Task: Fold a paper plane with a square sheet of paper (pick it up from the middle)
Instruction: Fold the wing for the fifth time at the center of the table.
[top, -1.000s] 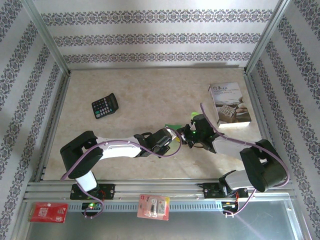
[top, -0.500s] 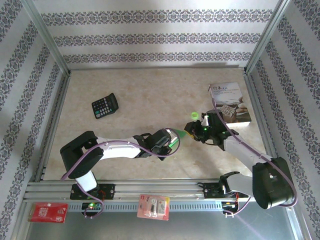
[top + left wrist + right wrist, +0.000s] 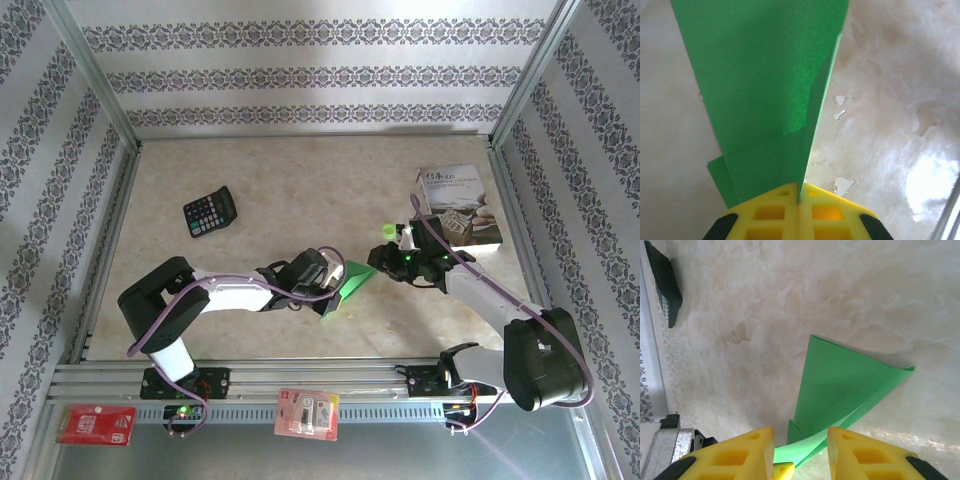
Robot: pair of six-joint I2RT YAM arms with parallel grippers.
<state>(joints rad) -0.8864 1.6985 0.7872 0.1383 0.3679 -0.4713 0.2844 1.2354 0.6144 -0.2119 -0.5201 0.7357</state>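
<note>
While left wrist shows left tool (image 3: 799, 189) clenched on green paper (image 3: 765, 85), right wrist shows right tool (image 3: 800, 440) released; calculator (image 3: 665, 285) top-left.

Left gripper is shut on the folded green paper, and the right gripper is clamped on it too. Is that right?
Not quite. The left gripper is shut on the folded green paper, but the right gripper is not clamped on it. The right wrist view shows its jaws standing apart, with the paper's edge in the gap between them.
</note>
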